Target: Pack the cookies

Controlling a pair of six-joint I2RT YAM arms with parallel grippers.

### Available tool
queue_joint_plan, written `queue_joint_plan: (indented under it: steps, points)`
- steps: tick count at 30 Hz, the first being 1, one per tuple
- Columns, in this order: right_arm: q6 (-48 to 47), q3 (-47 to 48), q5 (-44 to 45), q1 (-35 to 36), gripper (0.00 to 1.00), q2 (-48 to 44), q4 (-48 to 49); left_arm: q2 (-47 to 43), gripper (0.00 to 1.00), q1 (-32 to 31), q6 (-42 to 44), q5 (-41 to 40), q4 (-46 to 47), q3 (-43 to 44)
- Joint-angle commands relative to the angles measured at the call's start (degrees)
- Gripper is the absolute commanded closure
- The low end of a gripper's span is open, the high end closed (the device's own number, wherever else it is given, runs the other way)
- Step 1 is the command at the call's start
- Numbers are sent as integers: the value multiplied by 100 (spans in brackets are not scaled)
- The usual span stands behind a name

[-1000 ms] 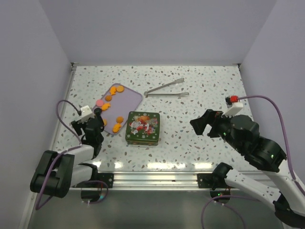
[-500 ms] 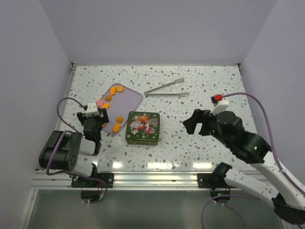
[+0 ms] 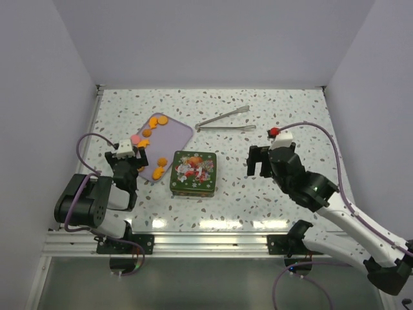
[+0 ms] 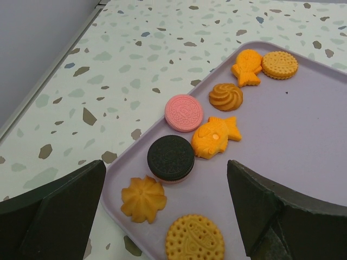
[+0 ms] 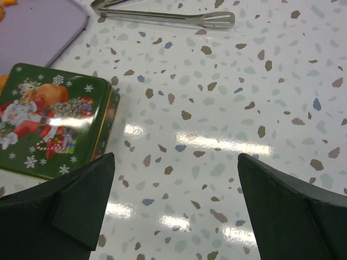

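Note:
Several cookies (image 3: 155,122) lie on a lilac tray (image 3: 174,137) at the left of the table. The left wrist view shows a pink cookie (image 4: 184,112), a black one (image 4: 171,158) and several orange ones (image 4: 217,137) on the tray (image 4: 303,146). A closed green Christmas tin (image 3: 193,172) sits right of the tray and also shows in the right wrist view (image 5: 51,127). My left gripper (image 3: 136,155) is open and empty, low over the tray's near left edge. My right gripper (image 3: 258,163) is open and empty above bare table right of the tin.
Metal tongs (image 3: 224,121) lie behind the tin, towards the back; they also show in the right wrist view (image 5: 162,16). Walls close in the left, back and right sides. Speckled tabletop (image 3: 284,116) stretches to the right of the tin.
My right arm has swung left and forward, bringing its gripper nearer the tin. My left gripper shifted forward and right to the tray's edge early on, then held still.

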Motion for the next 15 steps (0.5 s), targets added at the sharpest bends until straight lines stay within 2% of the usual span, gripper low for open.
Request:
queue_joint_plan:
  steps: [1, 2, 5, 7, 10, 11, 15]
  points:
    - [-924, -617, 424, -242, 1, -175, 1453, -4, 0, 40, 81, 2, 760, 97]
    - [-1065, -837, 238, -417, 1, -202, 2153, -4, 0, 40, 90, 2, 751, 97]
    - [-1084, -1505, -125, -1426, 1, -54, 2818, -4, 0, 40, 81, 2, 751, 97]
    - [-1268, -1726, -63, -1639, 1, 113, 3142, -4, 0, 40, 81, 2, 760, 97]
    - [-1951, -2568, 235, -1772, 1, 167, 4538, -4, 0, 40, 90, 2, 760, 97]
    - [-2085, -3075, 358, -1868, 1, 167, 5412, -4, 0, 40, 90, 2, 760, 97]
    - [-2016, -3800, 447, -2536, 1, 570, 6491, -4, 0, 40, 81, 2, 760, 97]
